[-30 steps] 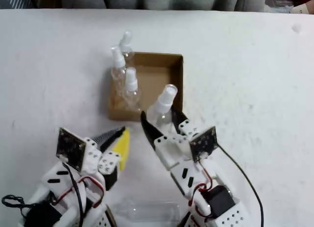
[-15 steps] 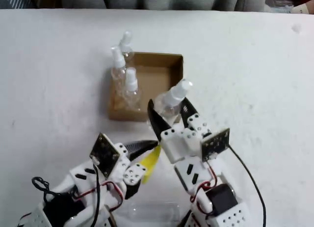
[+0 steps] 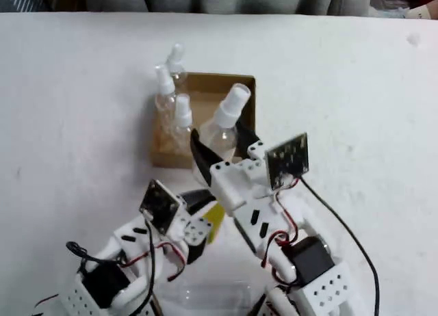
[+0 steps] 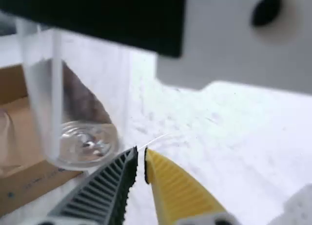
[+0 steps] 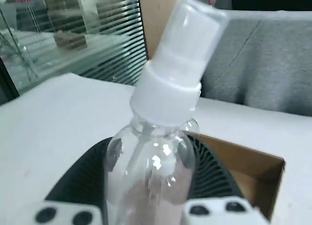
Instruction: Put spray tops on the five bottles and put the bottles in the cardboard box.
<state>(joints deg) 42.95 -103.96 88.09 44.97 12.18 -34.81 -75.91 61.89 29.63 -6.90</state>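
My right gripper is shut on a clear bottle with a white spray top, held tilted over the near edge of the cardboard box. In the right wrist view the bottle stands between the black fingers, spray top up, box behind. Three capped bottles stand along one side of the box. My left gripper is shut and empty, close beside the right arm. Its grey and yellow fingertips meet just below the held bottle's base.
A clear bottle lies on its side at the table's near edge between the two arm bases. The white table spreads wide to the right and left of the box. The right arm's cable trails along its side.
The right gripper has carried the bottle up a little, still over the near edge of the box. The left arm has swung right, toward the right arm.
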